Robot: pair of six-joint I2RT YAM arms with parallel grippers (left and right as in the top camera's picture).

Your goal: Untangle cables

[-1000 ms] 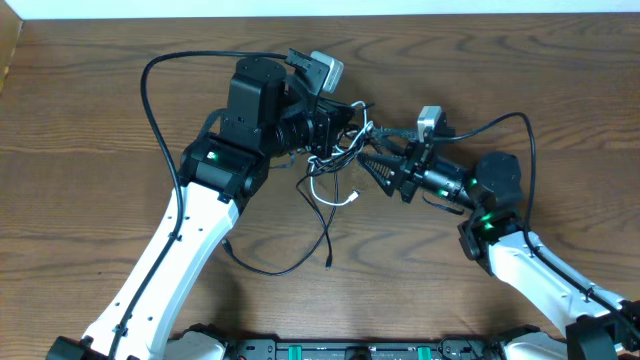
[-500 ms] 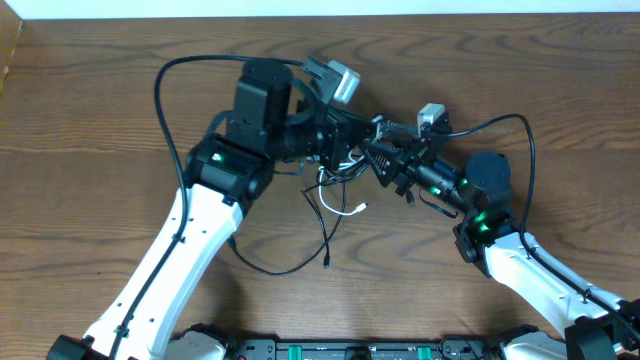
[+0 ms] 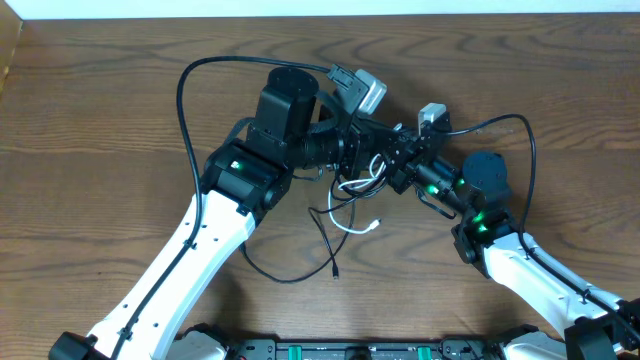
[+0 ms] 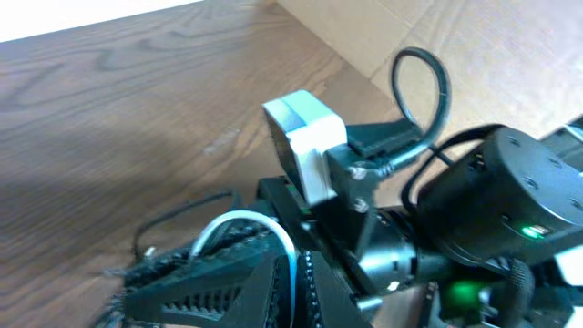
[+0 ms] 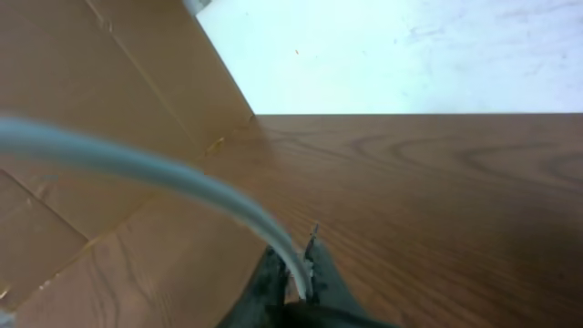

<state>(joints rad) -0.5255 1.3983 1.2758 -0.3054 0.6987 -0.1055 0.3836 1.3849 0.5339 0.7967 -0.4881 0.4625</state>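
Observation:
The cables are a small tangle in the middle of the wooden table. A white cable (image 3: 352,226) curls under the two grippers, and a thin black cable (image 3: 325,238) trails toward the front, ending in a small plug (image 3: 335,271). My left gripper (image 3: 372,150) reaches in from the left and is shut on the white cable (image 4: 239,219), which runs down between its fingers (image 4: 264,282). My right gripper (image 3: 393,160) crosses below it from the right. In the right wrist view the right gripper (image 5: 296,260) is shut on the white cable (image 5: 164,169). The knot itself is hidden under the grippers.
Thick black arm wires (image 3: 185,95) (image 3: 527,135) loop beside the left arm and the right arm. A cardboard box (image 3: 8,50) stands at the far left edge of the table. The right wrist camera housing (image 4: 305,137) is close in front of the left gripper.
The right gripper has shut on the white cable. The left arm has moved to the right, carrying the tangle with it, and the two grippers now cross.

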